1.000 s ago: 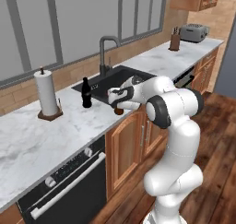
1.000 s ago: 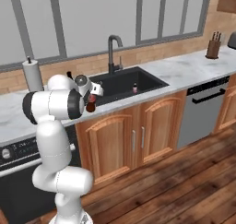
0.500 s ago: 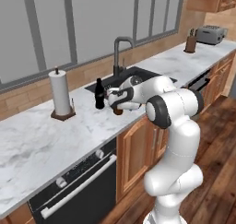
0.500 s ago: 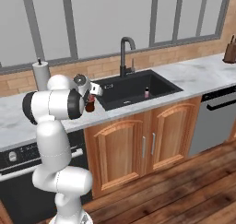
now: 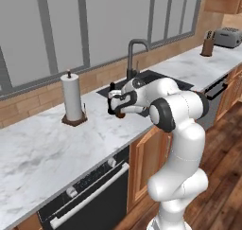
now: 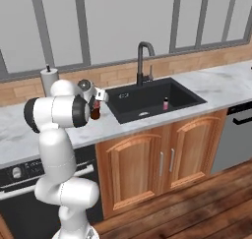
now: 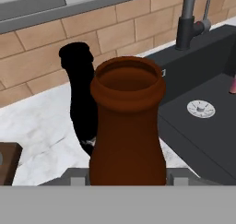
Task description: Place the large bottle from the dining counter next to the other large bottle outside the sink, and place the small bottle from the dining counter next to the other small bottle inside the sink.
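Note:
My gripper (image 5: pixel 118 107) is shut on the large bottle (image 5: pixel 120 113), a brown glass bottle held upright just above the marble worktop, left of the sink (image 5: pixel 177 84). In the hand view the large bottle (image 7: pixel 126 131) rises between the fingers. The other large bottle (image 7: pixel 80 94), black, stands close behind it on the worktop. From the right base view, the gripper (image 6: pixel 98 101) holds the large bottle (image 6: pixel 95 112) left of the sink (image 6: pixel 132 116). The other small bottle (image 6: pixel 166 104), pink, stands inside the sink. The dining counter and its small bottle are out of view.
A tall dark faucet (image 5: pixel 133 54) rises behind the sink. A paper towel roll (image 5: pixel 72 99) stands on the worktop to the left. A knife block (image 5: pixel 207 44) and a toaster (image 5: pixel 227 37) sit far right. An oven front (image 5: pixel 90 196) lies below the worktop.
The whole picture has shifted right in both base views, so the camera has moved left along the worktop. The arm still holds the brown bottle the same way.

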Robot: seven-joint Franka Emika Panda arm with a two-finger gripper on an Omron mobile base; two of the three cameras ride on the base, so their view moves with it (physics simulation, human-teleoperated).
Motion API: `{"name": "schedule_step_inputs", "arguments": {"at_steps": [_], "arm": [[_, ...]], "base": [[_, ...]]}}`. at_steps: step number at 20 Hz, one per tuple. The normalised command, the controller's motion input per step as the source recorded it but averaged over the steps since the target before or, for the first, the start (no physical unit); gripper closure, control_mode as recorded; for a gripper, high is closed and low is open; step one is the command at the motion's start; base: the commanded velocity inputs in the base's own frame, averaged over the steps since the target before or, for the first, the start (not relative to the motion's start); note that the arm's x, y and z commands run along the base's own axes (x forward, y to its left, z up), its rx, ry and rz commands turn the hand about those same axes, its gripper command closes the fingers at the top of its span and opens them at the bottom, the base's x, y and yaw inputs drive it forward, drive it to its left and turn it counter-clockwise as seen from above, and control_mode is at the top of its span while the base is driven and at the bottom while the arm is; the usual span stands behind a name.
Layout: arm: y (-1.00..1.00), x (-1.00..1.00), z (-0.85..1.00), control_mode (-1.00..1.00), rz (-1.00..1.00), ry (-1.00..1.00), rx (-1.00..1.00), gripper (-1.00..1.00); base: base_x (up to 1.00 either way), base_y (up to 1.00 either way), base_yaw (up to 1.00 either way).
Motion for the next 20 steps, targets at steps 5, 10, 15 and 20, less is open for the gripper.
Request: {"name": "schedule_step_inputs", "arguments": {"at_steps": [5, 10, 15, 20], "arm": [[0.0, 0.0, 0.0, 1.0, 0.0, 0.0, 0.0, 1.0], [0.0, 0.0, 0.0, 1.0, 0.0, 0.0, 0.0, 1.0], [0.0, 0.0, 0.0, 1.0, 0.0, 0.0, 0.0, 1.0], [0.0, 0.0, 0.0, 1.0, 0.0, 0.0, 0.0, 1.0]], "base": [[0.33, 0.0, 0.05], [-0.01, 0.0, -0.07], [-0.03, 0.0, -0.17], [0.0, 0.0, -0.14]]}}
